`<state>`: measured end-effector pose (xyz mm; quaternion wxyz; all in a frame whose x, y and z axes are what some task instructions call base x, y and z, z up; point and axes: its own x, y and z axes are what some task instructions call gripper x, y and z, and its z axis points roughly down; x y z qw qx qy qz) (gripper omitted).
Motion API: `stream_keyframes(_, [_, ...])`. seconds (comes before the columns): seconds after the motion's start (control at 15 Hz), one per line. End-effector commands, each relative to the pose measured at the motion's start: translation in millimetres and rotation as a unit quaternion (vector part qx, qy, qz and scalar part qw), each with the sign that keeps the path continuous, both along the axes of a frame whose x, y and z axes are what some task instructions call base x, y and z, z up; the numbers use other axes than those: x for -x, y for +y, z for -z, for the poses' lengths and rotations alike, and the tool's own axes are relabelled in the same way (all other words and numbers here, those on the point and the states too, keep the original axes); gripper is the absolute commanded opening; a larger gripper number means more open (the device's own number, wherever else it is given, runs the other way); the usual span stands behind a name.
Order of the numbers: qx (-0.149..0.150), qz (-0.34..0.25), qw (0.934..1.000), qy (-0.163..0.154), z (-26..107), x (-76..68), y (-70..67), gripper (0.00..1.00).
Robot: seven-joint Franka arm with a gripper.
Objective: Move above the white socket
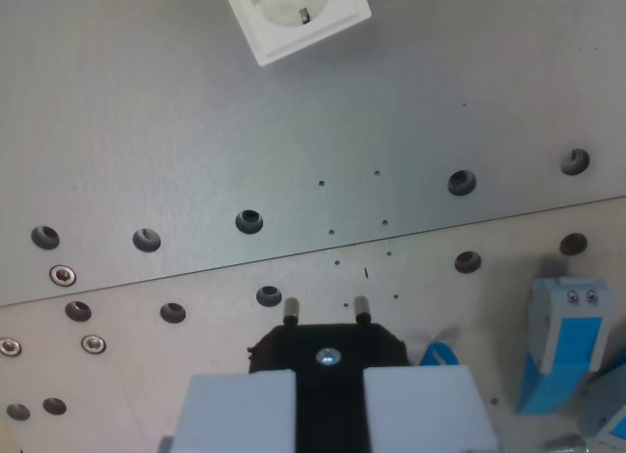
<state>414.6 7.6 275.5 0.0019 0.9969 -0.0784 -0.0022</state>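
Metal plate (411, 91): a grey, perforated work surface fills the wrist view, a seam running across it from lower left up to the right, with rows of round holes on both sides.

White socket (295, 13): lies at the top edge of the wrist view, left of centre, cut off by the frame and turned at an angle to the seam; its round recess and one contact opening show.

Blue and grey blocks (562, 340): stand at the wrist view's lower right, well apart from the socket and off the line of travel.

Gripper (330, 414): two pale fingers (240, 409) at the bottom edge, closed narrowly around a dark plug.

Black plug (328, 345): held between the fingers, its two metal pins (290, 306) pointing up the picture toward the socket.

Key relation: the socket lies well apart from the pins, straight ahead up the frame and slightly to the wrist view's left, with bare plate between.

Judgement: the move likely calls for travel forward along the pin direction with a small leftward correction; the socket's skew suggests a wrist turn may be needed later.
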Motion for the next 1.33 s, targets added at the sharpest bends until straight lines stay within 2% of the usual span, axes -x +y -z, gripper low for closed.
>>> stream_keyframes(0.07, [0.0, 0.0, 1.0, -0.001, -0.7, 0.0, -0.1, 0.0])
stream_keyframes(0.73, [0.0, -0.013, 0.9999, -0.003, 2.3, -1.2, -0.1, 0.0])
stream_keyframes(1.33, [0.001, -0.051, 0.9986, -0.009, 17.3, -8.7, -0.5, 0.0])
